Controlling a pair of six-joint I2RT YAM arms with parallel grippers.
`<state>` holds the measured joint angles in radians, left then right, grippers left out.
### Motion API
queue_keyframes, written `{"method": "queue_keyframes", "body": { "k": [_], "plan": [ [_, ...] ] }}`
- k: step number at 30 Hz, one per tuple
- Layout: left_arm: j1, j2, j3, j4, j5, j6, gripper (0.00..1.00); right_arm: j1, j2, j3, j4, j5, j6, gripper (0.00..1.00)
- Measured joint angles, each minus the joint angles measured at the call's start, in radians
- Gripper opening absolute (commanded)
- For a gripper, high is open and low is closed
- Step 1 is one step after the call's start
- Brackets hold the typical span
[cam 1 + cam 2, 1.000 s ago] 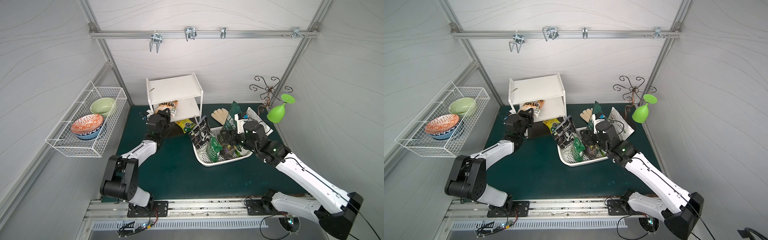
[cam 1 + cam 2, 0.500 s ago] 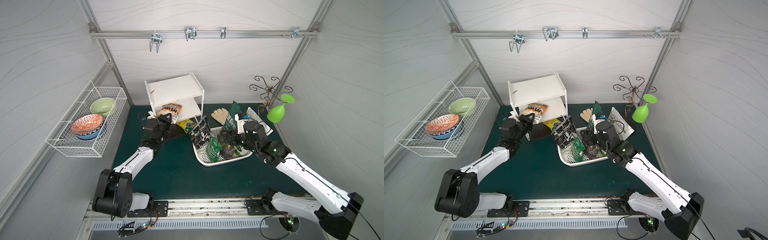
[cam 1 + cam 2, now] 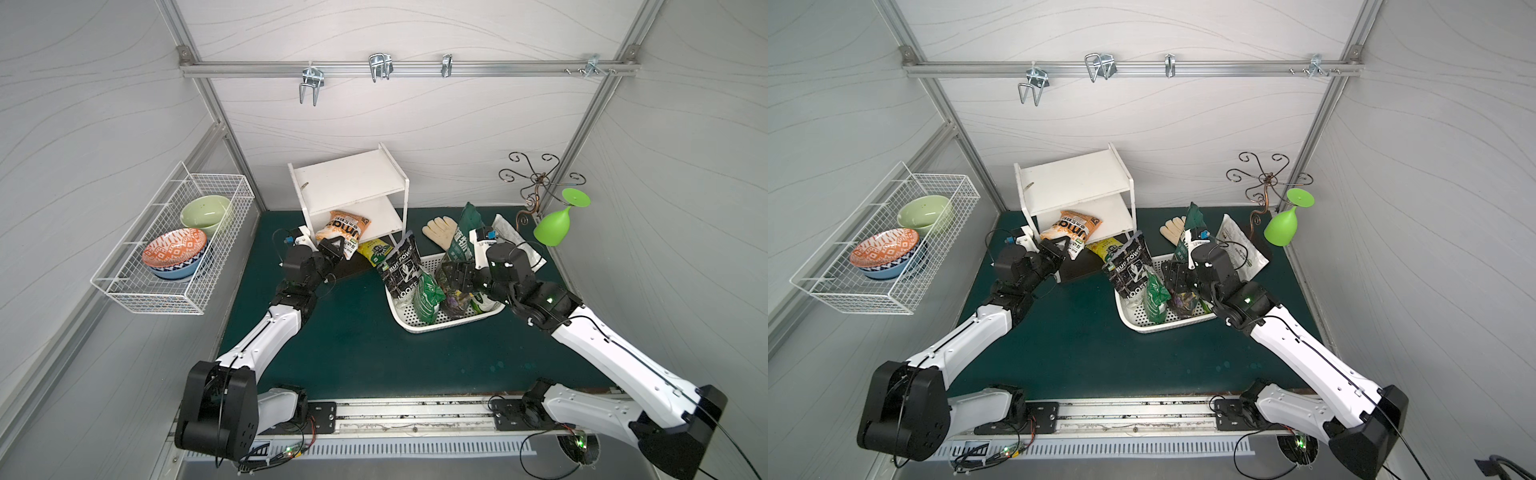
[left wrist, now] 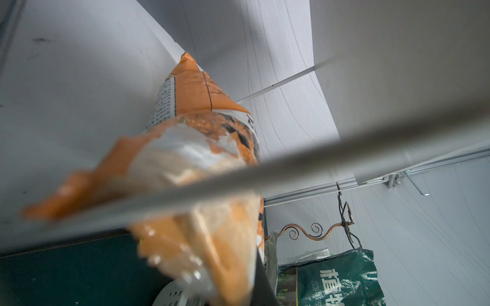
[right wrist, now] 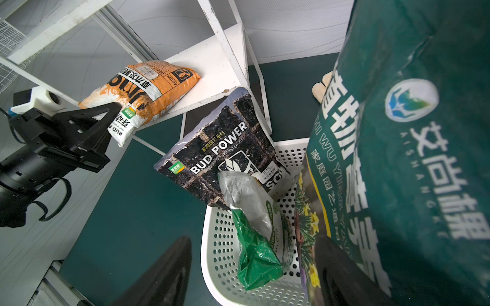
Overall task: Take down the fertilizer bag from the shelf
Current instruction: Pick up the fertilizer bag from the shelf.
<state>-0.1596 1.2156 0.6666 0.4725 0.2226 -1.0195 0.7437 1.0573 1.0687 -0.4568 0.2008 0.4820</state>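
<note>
1. Orange fertilizer bag (image 3: pixel 343 224) lies on the lower of the 2 boards of the white shelf (image 3: pixel 353 178), just above centre in both top views. Its white near end hangs over the board's front edge.
2. The left gripper (image 3: pixel 335 248) is pinched closed on that overhanging end. The right wrist view shows this most clearly, at left of frame.
3. Progress, as a judgement: the grip is made, but most of the bag rests on the board. Drawing it clear and setting it down on the green table (image 3: pixel 353 332) are left to do.
4. The right gripper (image 3: pixel 456 276), right of centre, has its jaws spread above a white perforated basket (image 3: pixel 436 326) of other bags. It appears to hold nothing.
5. Hard to make out: the left wrist view is a blurred close-up of orange plastic crossed by a grey bar, with no jaws visible. In both top views the upper board does not hide the bag's far end.
</note>
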Motion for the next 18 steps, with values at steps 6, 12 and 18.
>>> {"method": "queue_keyframes", "body": {
  "k": [6,12,18],
  "plan": [
    [-0.031,-0.017,-0.025,0.006,0.006,0.034,0.0,0.0,0.0,0.005,-0.005,0.0,0.0,0.77],
    [-0.058,-0.051,-0.033,-0.021,0.026,0.085,0.0,0.0,0.001,0.007,-0.009,0.0,0.0,0.77],
    [-0.064,-0.167,-0.09,-0.09,0.013,0.133,0.0,0.0,0.001,0.008,-0.018,0.0,-0.001,0.77]
  ]
}}
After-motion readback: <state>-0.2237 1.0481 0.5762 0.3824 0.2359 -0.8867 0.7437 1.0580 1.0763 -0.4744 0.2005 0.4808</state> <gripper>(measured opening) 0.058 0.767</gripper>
